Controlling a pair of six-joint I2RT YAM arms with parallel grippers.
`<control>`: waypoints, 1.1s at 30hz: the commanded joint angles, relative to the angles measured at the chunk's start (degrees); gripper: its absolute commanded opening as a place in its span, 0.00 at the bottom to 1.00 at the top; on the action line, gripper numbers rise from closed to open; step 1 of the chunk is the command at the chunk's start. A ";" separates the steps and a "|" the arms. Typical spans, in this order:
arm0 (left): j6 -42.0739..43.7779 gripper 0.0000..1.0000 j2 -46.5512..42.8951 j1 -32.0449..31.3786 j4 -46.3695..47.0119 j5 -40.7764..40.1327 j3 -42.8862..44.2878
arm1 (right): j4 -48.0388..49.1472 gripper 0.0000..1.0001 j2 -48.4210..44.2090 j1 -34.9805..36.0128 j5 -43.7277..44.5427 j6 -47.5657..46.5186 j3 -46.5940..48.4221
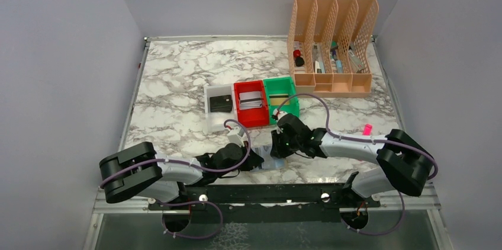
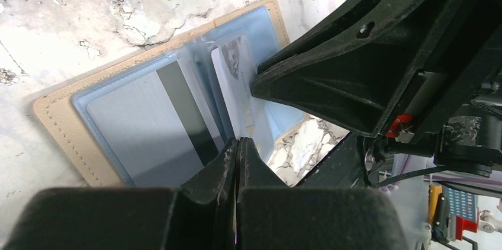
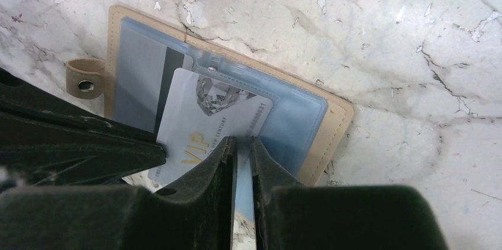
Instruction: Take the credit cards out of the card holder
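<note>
1. Pulling a card out of its pocket is the step in hand, by my reading. The card holder (image 3: 336, 125) lies open and flat near the middle of the near edge of the surface (image 3: 385, 54), blue-grey pockets up, with its snap tab (image 3: 83, 81) sticking out at one end.
2. The white VIP card (image 3: 207, 119) stands partly out of its sleeve and skewed, one end under the clear pocket.
3. The right claw (image 3: 240, 143) is narrowed to a thin slit and appears to be closing on the blue pocket beside that card; a pale sliver shows in the slit.
4. The left claw (image 2: 237, 146) is fully closed on the VIP card's exposed edge, over the middle of the holder.
5. A striped grey card (image 2: 130, 131) sits fully inside the neighbouring pocket, with neither claw on it.
6. One card is half out and one is not yet started, so the task looks unfinished.
7. The next move calls for a straight draw along the pocket's length, low over the surface, with the holder pinned. A skewed pull could jam the corner or drag the holder along.
8. Once free, the card wants setting down. The row of trays (image 1: 253, 122) just beyond the holder, toward the surface's middle, looks the likely place.
</note>
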 commanded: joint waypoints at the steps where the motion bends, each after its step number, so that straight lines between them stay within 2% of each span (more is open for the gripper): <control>1: 0.56 0.00 -3.14 -0.08 1.84 0.29 -0.46 | -4.60 0.17 3.00 0.15 6.24 -0.82 -0.46; 11: 1.03 0.00 -8.19 0.57 -0.50 -0.21 -3.21 | -5.34 0.12 3.59 0.15 6.44 -1.00 0.30; 21: 2.24 0.00 -15.81 1.75 -13.42 -3.98 -2.11 | -5.47 0.12 3.99 0.15 6.13 -0.82 0.75; 26: 2.10 0.00 -20.94 1.91 -16.62 -5.79 -2.70 | -5.01 0.13 4.00 0.15 5.06 -0.72 1.07; 33: 1.71 0.00 -17.89 1.99 -14.90 -4.59 -2.25 | -3.85 0.16 0.73 0.16 0.75 -0.29 2.16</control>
